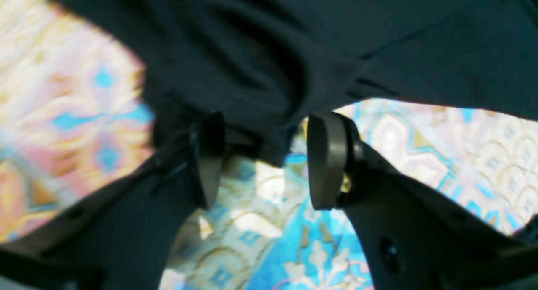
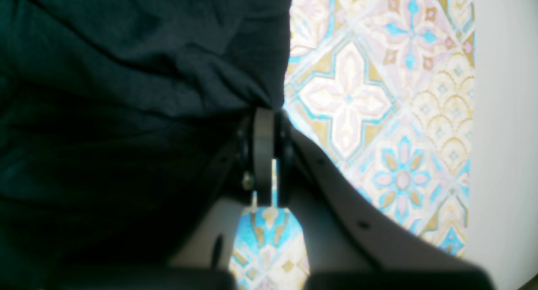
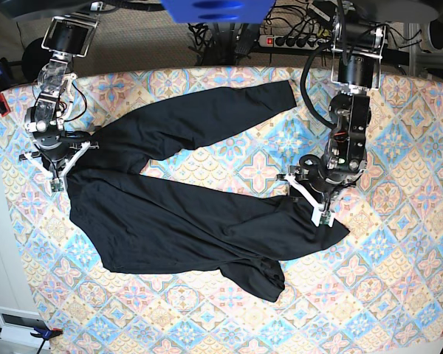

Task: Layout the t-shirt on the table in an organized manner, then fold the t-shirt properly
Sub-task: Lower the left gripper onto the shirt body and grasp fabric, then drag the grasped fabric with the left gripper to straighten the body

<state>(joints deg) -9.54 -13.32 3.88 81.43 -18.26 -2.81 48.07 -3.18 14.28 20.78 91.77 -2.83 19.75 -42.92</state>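
L pincer (image 1: 260, 159) open – R pincer (image 2: 269, 155) pinched tight (arms spread).

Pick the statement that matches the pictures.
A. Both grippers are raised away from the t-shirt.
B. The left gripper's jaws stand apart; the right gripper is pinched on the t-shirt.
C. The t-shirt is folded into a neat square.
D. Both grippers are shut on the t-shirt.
B: the left gripper shows a clear gap at the t-shirt edge, while the right gripper pinches fabric.
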